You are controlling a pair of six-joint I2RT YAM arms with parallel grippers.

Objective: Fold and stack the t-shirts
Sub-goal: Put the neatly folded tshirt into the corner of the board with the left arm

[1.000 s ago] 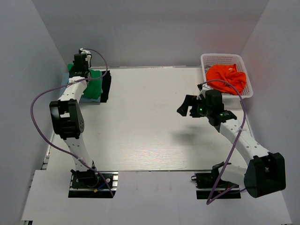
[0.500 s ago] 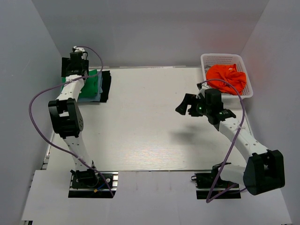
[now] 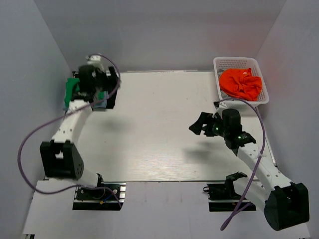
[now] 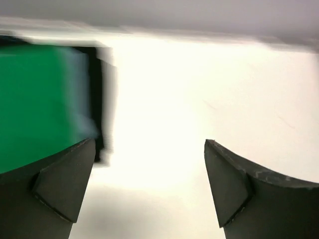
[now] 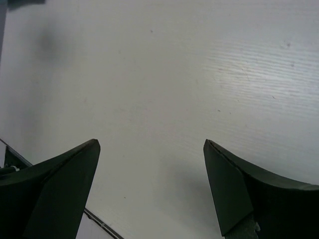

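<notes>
A folded stack of t-shirts lies at the table's far left: a bright green one (image 3: 69, 94) on top, with a black one (image 3: 112, 97) showing at its right edge. The left wrist view, blurred, shows the green shirt (image 4: 35, 99), a pale blue strip (image 4: 79, 94) and the black edge (image 4: 98, 99) to the left of my left gripper (image 4: 149, 169). That gripper (image 3: 99, 79) hovers open over the stack's right side, holding nothing. An orange t-shirt (image 3: 240, 82) lies crumpled in the basket. My right gripper (image 3: 200, 124) (image 5: 149, 169) hangs open over bare table.
The white mesh basket (image 3: 237, 60) stands at the back right corner. Grey walls close in the table on three sides. A purple cable (image 3: 30, 134) loops from the left arm toward the left wall.
My left gripper has opened, let go of the green shirt and swung right over the stack's right edge; its elbow dropped toward the near edge. The right arm shifted slightly nearer.
</notes>
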